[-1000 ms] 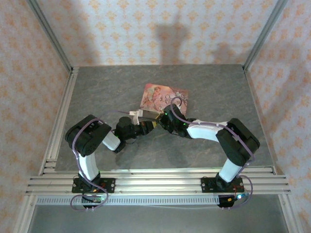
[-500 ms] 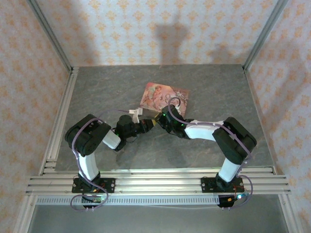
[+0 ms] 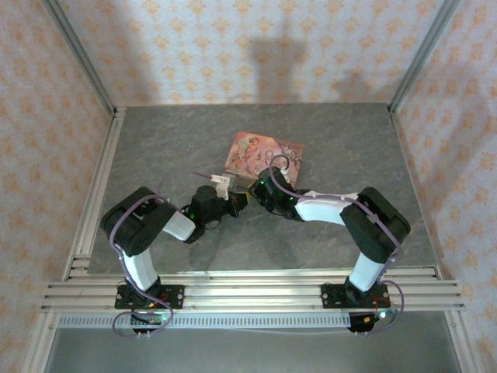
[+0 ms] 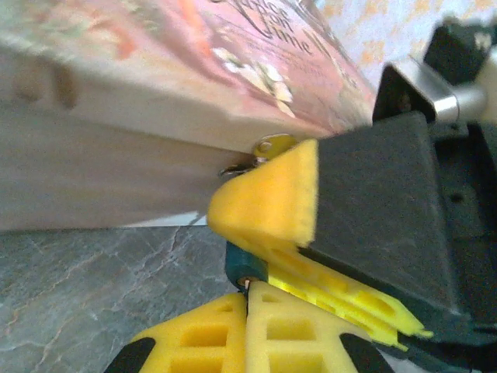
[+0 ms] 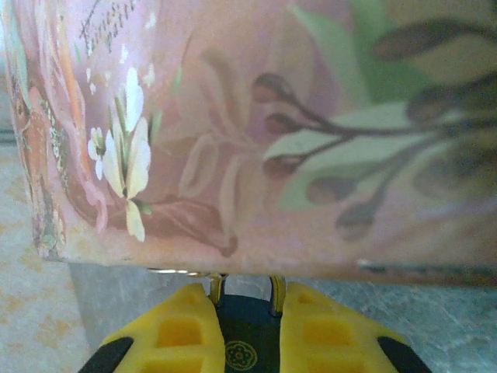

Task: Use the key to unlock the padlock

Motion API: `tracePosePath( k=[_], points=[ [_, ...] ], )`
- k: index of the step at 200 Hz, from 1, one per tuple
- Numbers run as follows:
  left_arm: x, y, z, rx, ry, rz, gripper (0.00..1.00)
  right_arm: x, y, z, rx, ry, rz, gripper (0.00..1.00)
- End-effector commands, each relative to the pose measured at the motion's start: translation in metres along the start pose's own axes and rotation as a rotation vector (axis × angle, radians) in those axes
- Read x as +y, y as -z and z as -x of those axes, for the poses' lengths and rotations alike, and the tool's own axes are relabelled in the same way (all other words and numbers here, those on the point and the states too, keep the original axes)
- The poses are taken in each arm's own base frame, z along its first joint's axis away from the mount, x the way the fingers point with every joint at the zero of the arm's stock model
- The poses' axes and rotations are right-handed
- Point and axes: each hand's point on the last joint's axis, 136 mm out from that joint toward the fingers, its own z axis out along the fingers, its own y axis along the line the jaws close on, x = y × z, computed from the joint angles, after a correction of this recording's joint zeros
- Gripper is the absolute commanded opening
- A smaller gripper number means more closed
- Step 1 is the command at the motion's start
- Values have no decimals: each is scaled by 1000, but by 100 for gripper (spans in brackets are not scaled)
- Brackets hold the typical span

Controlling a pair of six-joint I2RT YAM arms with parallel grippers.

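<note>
Right tool (image 5: 245, 311) pinching padlock (image 5: 242, 353) beside pink tin (image 5: 233, 140), left tool (image 4: 247, 311) pressed together just under it; likely key-insertion step, next needing fine line-up of key with padlock.

a pink illustrated tin (image 3: 264, 154) lies flat just beyond the left gripper (image 4: 247, 291) and right gripper (image 5: 247, 301), its pale side wall close in front of their tips. a grey marbled table (image 3: 171, 148) spreads beneath them. wallpapered walls (image 3: 233, 47) stand well beyond and to both sides; metal rails (image 3: 256, 292) lie behind.
</note>
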Motion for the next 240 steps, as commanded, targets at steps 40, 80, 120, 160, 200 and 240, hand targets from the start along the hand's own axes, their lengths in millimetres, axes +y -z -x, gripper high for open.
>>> tracePosePath(
  k=[40, 80, 120, 160, 200, 240],
  points=[
    [-30, 0, -26, 95, -736, 175, 0, -11, 20, -56, 352, 12, -102, 0],
    [-34, -3, -35, 95, -726, 179, 0, -14, 24, -54, 358, 48, -127, 0],
    [-31, -1, -24, 7, -518, 136, 0, -14, 23, -49, 330, 60, -117, 9],
    [-20, 4, -14, -35, -406, 134, 0, -15, 27, -40, 290, 58, -115, 34],
    [-14, 4, -5, -72, -322, 123, 0, -13, 34, -33, 252, 50, -103, 48],
    [-12, 4, 0, -89, -294, 123, 0, -16, 46, -22, 192, 60, -121, 51]
  ],
)
